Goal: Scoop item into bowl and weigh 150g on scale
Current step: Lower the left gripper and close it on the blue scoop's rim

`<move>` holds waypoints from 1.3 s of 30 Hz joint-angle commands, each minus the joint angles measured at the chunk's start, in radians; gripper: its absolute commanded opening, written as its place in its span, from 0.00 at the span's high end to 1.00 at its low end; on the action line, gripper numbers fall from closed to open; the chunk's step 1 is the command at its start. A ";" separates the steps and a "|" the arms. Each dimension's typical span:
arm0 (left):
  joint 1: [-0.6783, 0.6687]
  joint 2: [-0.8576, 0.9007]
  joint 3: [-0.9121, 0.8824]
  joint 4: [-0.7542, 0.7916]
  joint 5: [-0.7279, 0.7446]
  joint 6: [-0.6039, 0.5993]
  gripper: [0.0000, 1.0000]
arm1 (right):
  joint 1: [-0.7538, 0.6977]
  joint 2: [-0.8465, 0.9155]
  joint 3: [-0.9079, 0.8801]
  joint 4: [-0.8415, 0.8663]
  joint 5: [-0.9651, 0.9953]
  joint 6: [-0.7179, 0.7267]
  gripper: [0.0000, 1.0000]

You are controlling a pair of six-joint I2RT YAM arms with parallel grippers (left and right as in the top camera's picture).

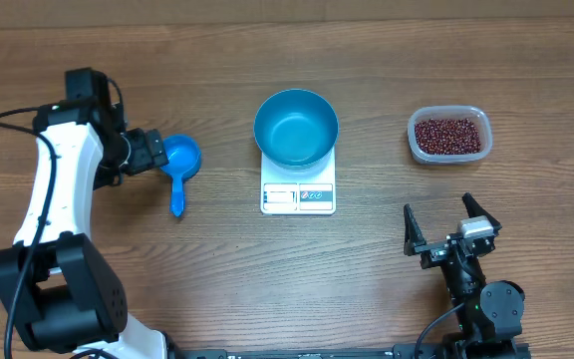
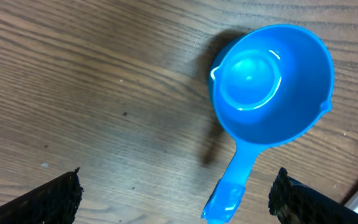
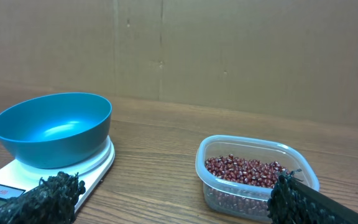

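Your bench [image 1: 267, 289] is brown wood-grain board, bare apart from the few things on it. Behind it, the right wrist view shows a plain tan panel wall [image 3: 229, 50] with a vertical seam.

Your left arm runs up the left side of the bench, its white link angled toward the far edge and the wrist turned right. The left claw [image 1: 155, 152] is spread wide and pinches nothing. It sits just beside the cup of the scoop [image 1: 181, 160]. In its own view the scoop lies empty on the wood below, with the handle end between the two dark fingers [image 2: 55, 199] and clear of both.

Your right arm is folded low at the near right edge, facing the far side. The right claw [image 1: 443, 221] is also spread wide and empty, well short of the tub [image 1: 412, 138].

The beans [image 1: 450, 136] are all in that tub at the far right. The bowl [image 1: 296, 127] stands empty on the scale [image 1: 298, 194] at mid bench, well apart from the tub.

The scale's display and button panel face the near edge, and their markings are too small for you to read
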 commanded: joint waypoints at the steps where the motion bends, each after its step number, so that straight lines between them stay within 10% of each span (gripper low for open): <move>1: -0.029 0.026 0.020 0.011 -0.029 -0.051 0.00 | -0.003 -0.010 -0.010 0.003 -0.005 -0.015 0.00; 39: -0.049 0.075 -0.014 0.110 -0.067 -0.232 0.00 | -0.003 -0.010 -0.010 0.003 -0.005 -0.015 0.00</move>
